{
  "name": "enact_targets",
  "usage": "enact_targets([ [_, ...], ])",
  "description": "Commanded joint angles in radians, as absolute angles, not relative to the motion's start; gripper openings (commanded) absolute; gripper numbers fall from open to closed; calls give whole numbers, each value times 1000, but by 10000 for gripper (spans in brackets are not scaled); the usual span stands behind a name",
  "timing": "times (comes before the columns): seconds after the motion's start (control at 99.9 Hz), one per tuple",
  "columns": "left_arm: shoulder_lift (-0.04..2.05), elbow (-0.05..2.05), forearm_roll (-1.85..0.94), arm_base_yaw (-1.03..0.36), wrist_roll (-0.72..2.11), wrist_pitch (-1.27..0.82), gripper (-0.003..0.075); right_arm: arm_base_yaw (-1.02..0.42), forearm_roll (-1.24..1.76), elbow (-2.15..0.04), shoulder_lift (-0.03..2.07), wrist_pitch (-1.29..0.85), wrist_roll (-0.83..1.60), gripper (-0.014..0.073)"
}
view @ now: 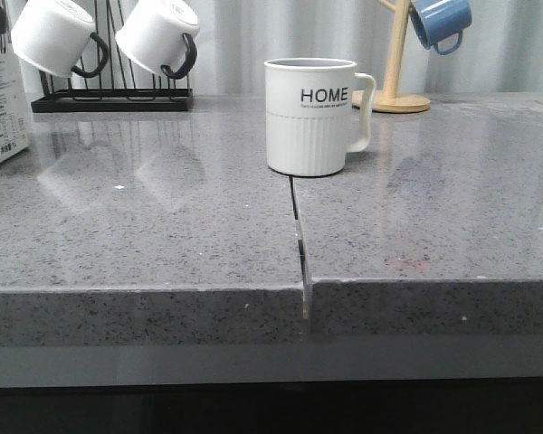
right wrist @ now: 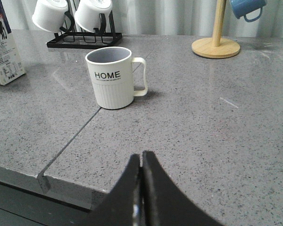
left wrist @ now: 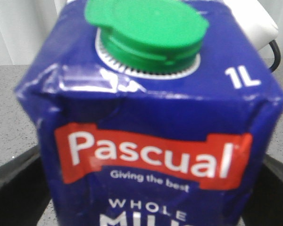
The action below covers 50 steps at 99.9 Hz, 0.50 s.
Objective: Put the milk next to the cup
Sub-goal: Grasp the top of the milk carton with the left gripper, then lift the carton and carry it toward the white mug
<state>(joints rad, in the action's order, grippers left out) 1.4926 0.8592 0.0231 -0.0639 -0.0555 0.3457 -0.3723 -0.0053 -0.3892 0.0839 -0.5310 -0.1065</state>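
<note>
- Your left gripper's jaws are open, visible on both sides of the milk; the milk (left wrist: 155,117) fills its camera: "Pascual", "Giving the best", "WHOLE", "1L".
- Your right gripper (right wrist: 141,188) has jaws pressed together, empty, with the "HOME" cup (right wrist: 114,77) ahead of them.

We see the tall white milk carton with blue top panel (view: 2,99) cut by the left edge in the front view, its top out of frame. In the left wrist view the carton (left wrist: 151,141) fills the frame, lower lettering cropped, and the left claw shows at both sides of it; it is open. The small blue mug (view: 442,22) is cropped at the top. Fine print under "HOME" on the white ribbed ceramic mug (view: 312,116) is illegible.
</note>
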Motion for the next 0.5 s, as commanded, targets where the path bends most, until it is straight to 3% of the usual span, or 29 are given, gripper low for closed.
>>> enact_targets([
  [0.0, 1473, 895, 0, -67, -66, 458, 612, -374, -17, -416, 94, -457, -102, -60],
  [0.29, 1473, 895, -6, -67, -60, 458, 196, -374, -17, -416, 94, -457, -102, -60],
  [0.491, 1441, 895, -21, -93, -31, 459, 176, -374, -17, -416, 94, -457, -102, -60],
])
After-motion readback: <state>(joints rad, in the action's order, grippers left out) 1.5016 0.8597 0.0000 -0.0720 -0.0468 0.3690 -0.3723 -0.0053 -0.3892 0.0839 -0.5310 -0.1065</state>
